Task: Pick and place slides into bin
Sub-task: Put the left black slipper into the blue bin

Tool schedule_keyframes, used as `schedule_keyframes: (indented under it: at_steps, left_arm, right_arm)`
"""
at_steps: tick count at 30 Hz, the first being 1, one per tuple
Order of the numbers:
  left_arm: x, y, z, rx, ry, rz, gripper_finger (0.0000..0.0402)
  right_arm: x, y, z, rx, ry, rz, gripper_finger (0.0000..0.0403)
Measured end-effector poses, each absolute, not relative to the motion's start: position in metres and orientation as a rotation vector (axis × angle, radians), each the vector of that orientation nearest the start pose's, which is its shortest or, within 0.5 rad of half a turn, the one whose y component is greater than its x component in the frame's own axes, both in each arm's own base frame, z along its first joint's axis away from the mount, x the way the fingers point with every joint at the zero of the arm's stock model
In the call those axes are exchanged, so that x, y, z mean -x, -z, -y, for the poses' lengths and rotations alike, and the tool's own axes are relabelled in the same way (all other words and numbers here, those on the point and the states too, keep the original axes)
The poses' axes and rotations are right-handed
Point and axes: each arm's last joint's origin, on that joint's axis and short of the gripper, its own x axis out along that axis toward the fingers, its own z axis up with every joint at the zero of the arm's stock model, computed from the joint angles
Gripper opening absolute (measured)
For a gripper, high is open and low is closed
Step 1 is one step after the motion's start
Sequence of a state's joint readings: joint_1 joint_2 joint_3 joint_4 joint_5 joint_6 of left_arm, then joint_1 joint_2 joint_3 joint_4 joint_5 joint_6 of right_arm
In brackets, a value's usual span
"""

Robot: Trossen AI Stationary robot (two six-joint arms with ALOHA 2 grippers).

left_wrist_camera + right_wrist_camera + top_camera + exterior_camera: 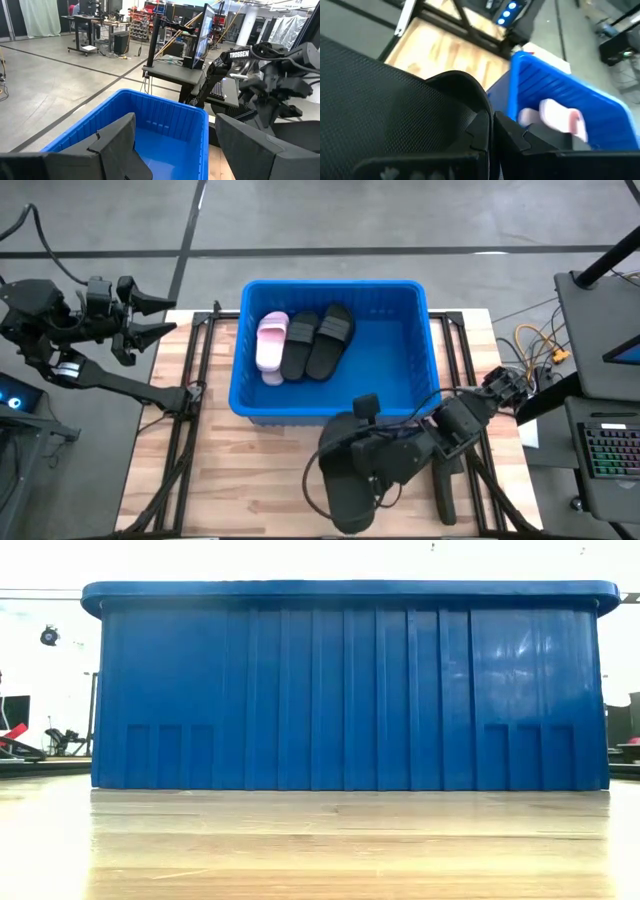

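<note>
Gripping a black slide (345,480) by the edge of its broad strap, the right hand (372,472) is seen high over the worktop (260,480) just in front of the bin (415,300), its fingers pinched nearly together on the thin rubbery edge. In the right wrist view the strap (460,95) fills the foreground, with the fingers (485,132) closed against it — a hold by the strap is judged sensible, since it is the one part that stands clear of the sole. The slide is held near the bin's front wall, so only a short carry over the rim and a release would seem to be needed.

Inside the bin, a pale pink slide (271,340) and two black slides (318,340) are laid side by side against the left wall, so the right half of the floor is left free. The left hand (150,317) is parked well off to the left beyond the worktop's far corner, its fingers spread moderately and holding nothing — kept clear, it is judged, of the right arm's path.
</note>
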State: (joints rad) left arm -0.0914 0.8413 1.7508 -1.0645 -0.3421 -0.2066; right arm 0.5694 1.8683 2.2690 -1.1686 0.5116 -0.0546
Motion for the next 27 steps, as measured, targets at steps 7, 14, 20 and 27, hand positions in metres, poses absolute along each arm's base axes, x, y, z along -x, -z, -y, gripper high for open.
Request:
schedule_keyframes:
  at_steps: [7, 14, 20, 27]
  left_arm:
    - [-0.040, -0.516, -0.006, 0.172, -0.264, -0.121, 0.0260]
    - [-0.033, -0.516, -0.007, 0.226, -0.270, -0.097, 0.0260]
    - [-0.029, -0.516, -0.007, 0.229, -0.268, -0.087, 0.0260]
    - [-0.022, -0.516, -0.008, 0.232, -0.266, -0.071, 0.0260]
  right_arm:
    - [-0.318, -0.458, -0.170, 0.461, -0.012, -0.611, 0.0012]
    - [-0.323, -0.463, -0.154, 0.501, 0.015, -0.606, 0.0012]
    - [-0.331, -0.460, -0.124, 0.557, 0.088, -0.684, 0.0012]
    - [-0.338, -0.456, -0.073, 0.548, 0.221, -0.799, 0.0012]
